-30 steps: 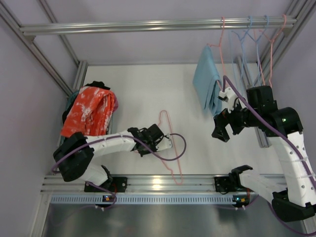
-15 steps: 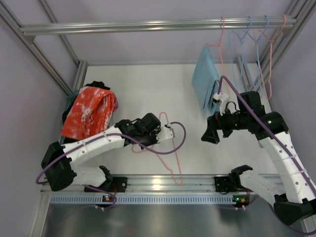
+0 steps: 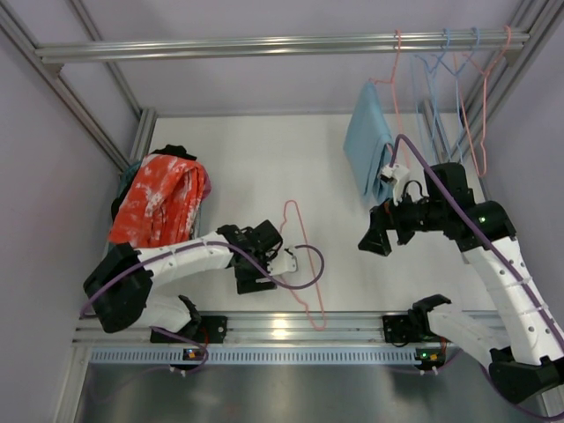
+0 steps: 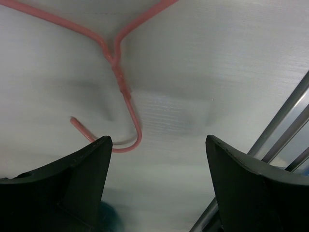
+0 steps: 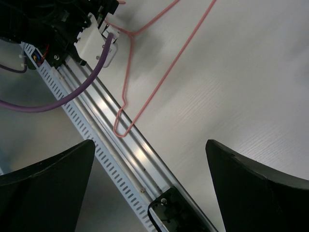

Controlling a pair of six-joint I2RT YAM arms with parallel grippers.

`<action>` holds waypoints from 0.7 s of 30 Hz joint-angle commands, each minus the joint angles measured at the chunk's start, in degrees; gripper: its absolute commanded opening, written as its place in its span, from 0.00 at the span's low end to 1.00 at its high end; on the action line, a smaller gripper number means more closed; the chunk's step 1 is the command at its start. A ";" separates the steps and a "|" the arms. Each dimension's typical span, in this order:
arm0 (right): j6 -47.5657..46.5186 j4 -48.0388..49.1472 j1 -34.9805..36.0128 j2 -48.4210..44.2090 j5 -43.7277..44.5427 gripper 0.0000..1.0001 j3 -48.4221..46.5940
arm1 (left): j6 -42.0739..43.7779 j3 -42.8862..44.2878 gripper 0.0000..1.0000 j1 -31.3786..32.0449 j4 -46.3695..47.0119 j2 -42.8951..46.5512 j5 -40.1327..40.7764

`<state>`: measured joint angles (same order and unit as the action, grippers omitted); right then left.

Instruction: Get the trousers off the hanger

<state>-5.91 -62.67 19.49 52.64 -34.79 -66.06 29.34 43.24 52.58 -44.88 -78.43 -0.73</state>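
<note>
The orange-red trousers with white blotches (image 3: 157, 201) lie heaped at the far-left edge of the white worktop (image 3: 256, 167). They rest on black, teal and purple garments that show only at the pile's edges. The trousers are not on a hanger. The bare pink wire hanger (image 3: 304, 264) lies flat nearer the middle of the worktop, well apart from the pile.

My left end effector (image 4: 157, 145) sits low over the hanger, fingers spread wide with nothing between them. The hanger's hook curls just ahead of one fingertip, and I cannot tell whether it touches. My right end effector (image 5: 149, 145) hangs above the worktop, jaws fully apart and empty. It is near a pale blue cloth (image 3: 368, 150) draped on another pink hanger from the overhead aluminium rail (image 3: 264, 44), where several bare pink and blue wire hangers (image 3: 458, 79) also hang.

Pale walls close in the frame. Only the top view shows the trousers. My right wrist view shows the hanger's corner reaching the slotted front rail (image 5: 125, 164).
</note>
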 commanded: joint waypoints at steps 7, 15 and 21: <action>-0.06 1.33 0.82 -0.87 -0.37 1.00 -0.65 | 12.31 0.53 0.80 -7.22 3.92 1.53 -11.39; 0.02 1.68 0.73 -1.14 0.16 0.99 -0.56 | 8.82 -2.71 0.63 -6.97 11.80 -5.93 -6.34; 0.11 1.68 0.73 -1.49 0.33 0.99 -0.47 | 4.41 -7.29 0.47 -4.50 17.11 -9.11 0.12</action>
<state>-5.91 -62.63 19.49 52.29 -34.33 -66.06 35.55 41.80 47.29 -37.47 -82.76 -6.72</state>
